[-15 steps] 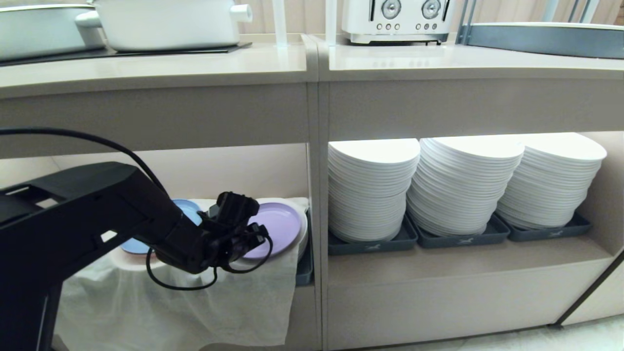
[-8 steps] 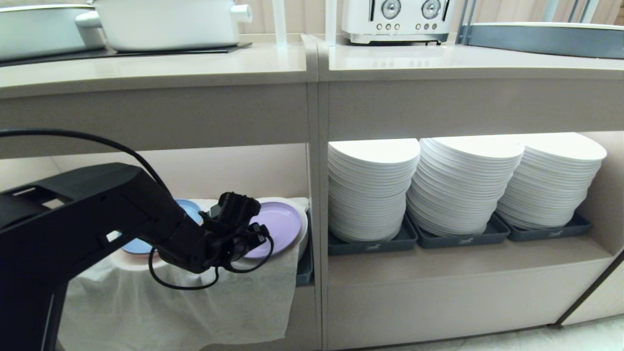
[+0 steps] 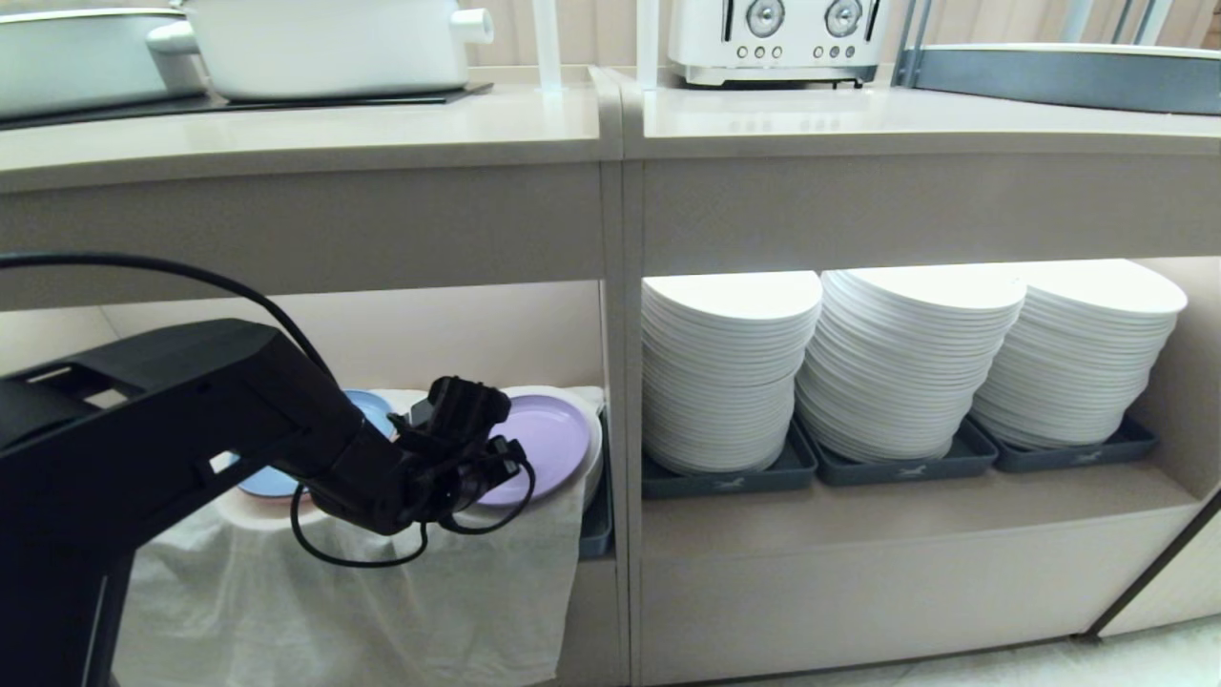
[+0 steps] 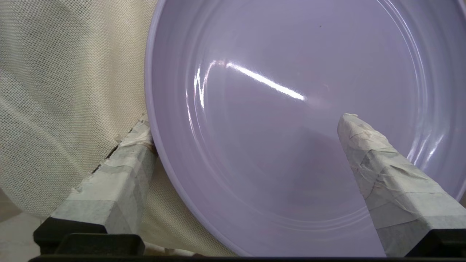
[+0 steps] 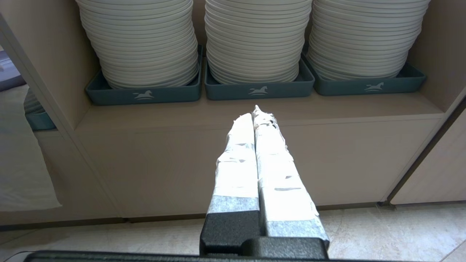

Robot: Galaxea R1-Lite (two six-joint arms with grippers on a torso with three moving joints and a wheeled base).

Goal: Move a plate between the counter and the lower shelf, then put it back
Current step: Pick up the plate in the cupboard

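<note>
Head view: three white plate stacks, one lavender plate.

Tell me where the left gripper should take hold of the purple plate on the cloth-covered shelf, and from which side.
Grip the purple plate by its near rim, coming in from the shelf's open front. It lies tilted toward the open front, and only the thin raised edge offers purchase. The left gripper is open and straddles that rim: one finger outside by the cloth, the other over the plate's face.
</note>
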